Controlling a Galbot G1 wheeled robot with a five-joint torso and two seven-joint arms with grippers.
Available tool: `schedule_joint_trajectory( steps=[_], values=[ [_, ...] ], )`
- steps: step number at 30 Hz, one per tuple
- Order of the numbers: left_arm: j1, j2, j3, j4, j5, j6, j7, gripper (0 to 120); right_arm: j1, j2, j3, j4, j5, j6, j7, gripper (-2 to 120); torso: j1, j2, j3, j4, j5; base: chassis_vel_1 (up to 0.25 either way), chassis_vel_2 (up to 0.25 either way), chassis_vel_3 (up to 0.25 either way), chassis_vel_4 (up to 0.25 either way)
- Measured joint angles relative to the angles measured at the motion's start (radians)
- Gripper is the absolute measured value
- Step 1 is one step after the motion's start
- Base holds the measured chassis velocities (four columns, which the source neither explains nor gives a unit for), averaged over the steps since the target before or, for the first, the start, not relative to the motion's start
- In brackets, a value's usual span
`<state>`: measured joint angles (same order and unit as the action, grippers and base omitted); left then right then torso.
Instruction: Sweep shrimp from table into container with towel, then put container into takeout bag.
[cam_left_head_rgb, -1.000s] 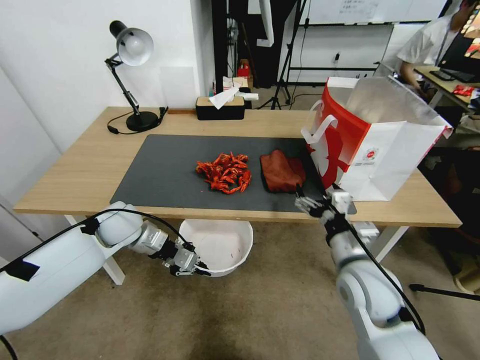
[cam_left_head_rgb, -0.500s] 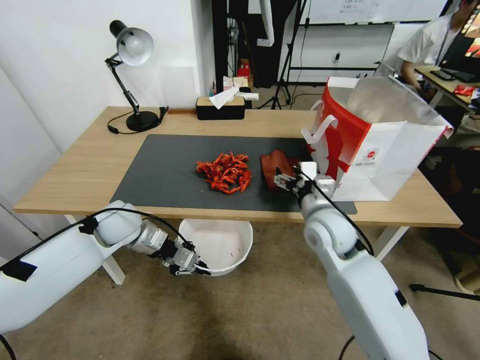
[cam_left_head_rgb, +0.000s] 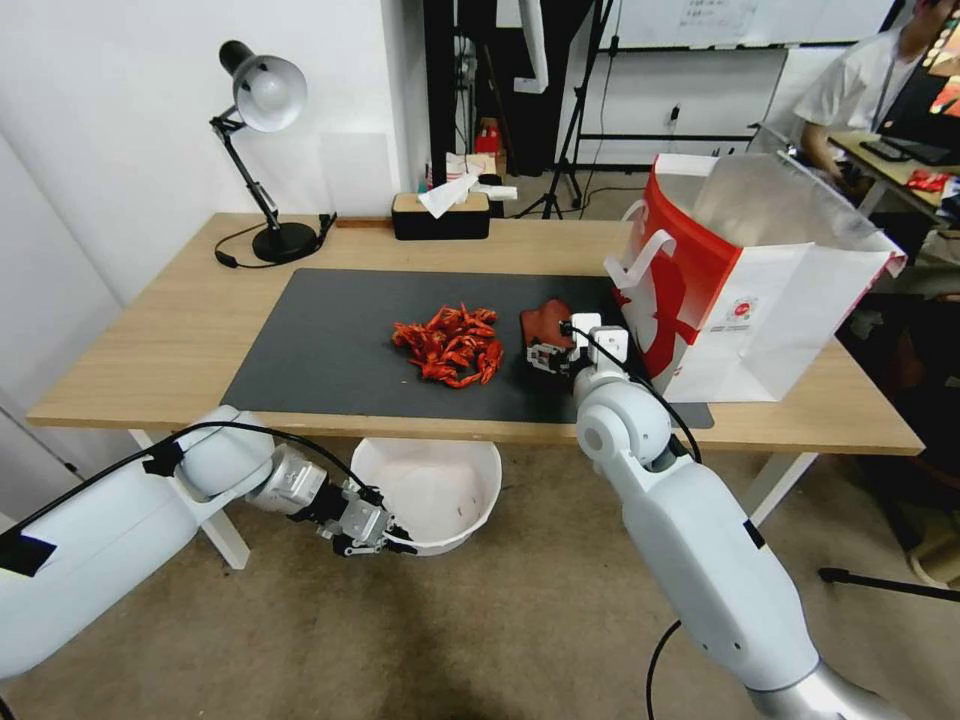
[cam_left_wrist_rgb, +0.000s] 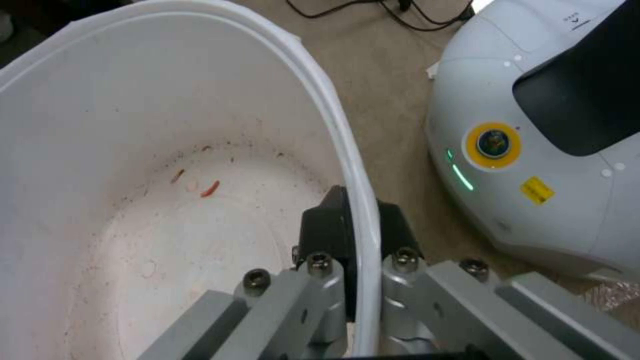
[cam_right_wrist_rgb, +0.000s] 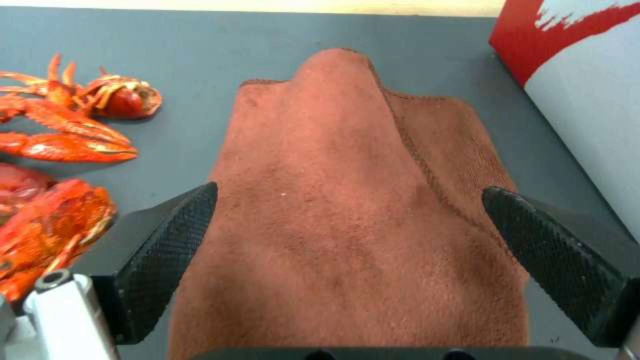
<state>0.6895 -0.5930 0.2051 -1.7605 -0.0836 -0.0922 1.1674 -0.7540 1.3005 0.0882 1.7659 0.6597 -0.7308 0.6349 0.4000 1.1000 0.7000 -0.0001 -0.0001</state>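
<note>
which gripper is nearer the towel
Right. The right gripper is open over the towel, a finger on each side. The left gripper is below the table's edge, clamped on the container rim.

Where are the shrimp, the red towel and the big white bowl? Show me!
shrimp (cam_left_head_rgb: 448, 346), head view, middle of the pile on the mat.
towel (cam_right_wrist_rgb: 347, 210), right wrist view, middle of the cloth.
container (cam_left_head_rgb: 440, 495), head view, bare inside wall.

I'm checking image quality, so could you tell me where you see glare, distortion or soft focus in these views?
Head view: wide-angle bending at the edges, the bag's silvery lining bright. Left wrist view: the bowl's white wall nearly washed out, the left claw close and soft. Right wrist view: even light, towel weave sharp between the right claw's open pads.
</note>
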Motion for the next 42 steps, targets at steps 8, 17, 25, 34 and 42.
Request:
schedule_joint_trajectory(
  steps=[8, 17, 25, 34, 42],
  values=[
    [0.004, 0.005, -0.005, -0.006, 0.0, 0.002, 0.002, 0, 0.03, 0.012, -0.011, -0.038, 0.032, -0.004, 0.026, 100, 0.0, 0.0, 0.0, 0.0002, 0.0001, 0.0, 0.0, 0.0, 0.0],
    [0.008, 0.004, -0.007, -0.008, -0.001, 0.005, 0.01, 0, 0.046, 0.017, -0.017, -0.081, 0.093, -0.007, 0.05, 99, 0.0, 0.0, 0.0, 0.0001, 0.0001, 0.0, 0.0, 0.0, 0.0],
    [0.01, 0.004, -0.008, -0.008, -0.001, 0.005, 0.011, 0, 0.04, 0.014, -0.01, -0.08, 0.119, -0.006, 0.058, 79, 0.0, 0.0, 0.0, -0.0001, 0.0, 0.0, 0.0, 0.0, 0.0],
    [0.01, 0.007, -0.009, -0.007, -0.001, 0.006, 0.012, 0, 0.034, 0.012, -0.008, -0.074, 0.139, -0.003, 0.06, 51, 0.0, 0.0, 0.0, 0.0, 0.0, 0.0, 0.0, 0.0, 0.0],
    [0.011, 0.007, -0.011, -0.005, -0.001, 0.005, 0.014, 0, 0.029, 0.007, -0.005, -0.069, 0.155, -0.002, 0.061, 25, 0.0, 0.0, 0.0, 0.0001, 0.0, 0.0, 0.0, 0.0, 0.0]
  ],
)
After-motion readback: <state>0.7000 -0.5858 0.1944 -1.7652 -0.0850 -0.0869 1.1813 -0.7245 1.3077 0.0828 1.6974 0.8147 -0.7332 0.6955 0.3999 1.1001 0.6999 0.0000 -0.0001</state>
